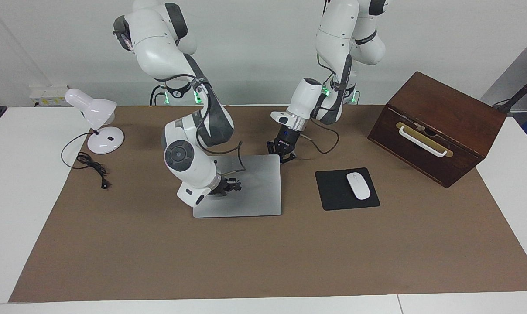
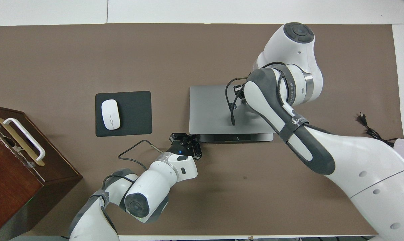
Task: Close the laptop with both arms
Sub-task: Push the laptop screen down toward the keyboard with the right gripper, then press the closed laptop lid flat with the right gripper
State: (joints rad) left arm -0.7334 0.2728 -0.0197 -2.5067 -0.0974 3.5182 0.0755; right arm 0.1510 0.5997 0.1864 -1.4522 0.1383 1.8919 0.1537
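Observation:
The silver-grey laptop (image 1: 257, 194) lies flat on the brown mat with its lid partly open; it also shows in the overhead view (image 2: 208, 110). My right gripper (image 1: 229, 186) rests low on the lid, toward the right arm's end of it, and shows in the overhead view (image 2: 239, 94). My left gripper (image 1: 283, 153) is open at the laptop's corner nearest the robots, toward the left arm's end, close to the hinge edge; it also shows in the overhead view (image 2: 188, 143). It holds nothing.
A black mouse pad (image 1: 333, 192) with a white mouse (image 1: 358, 186) lies beside the laptop toward the left arm's end. A dark wooden box (image 1: 438, 126) with a white handle stands past it. A white desk lamp (image 1: 95, 117) and its cable (image 1: 91, 165) are at the right arm's end.

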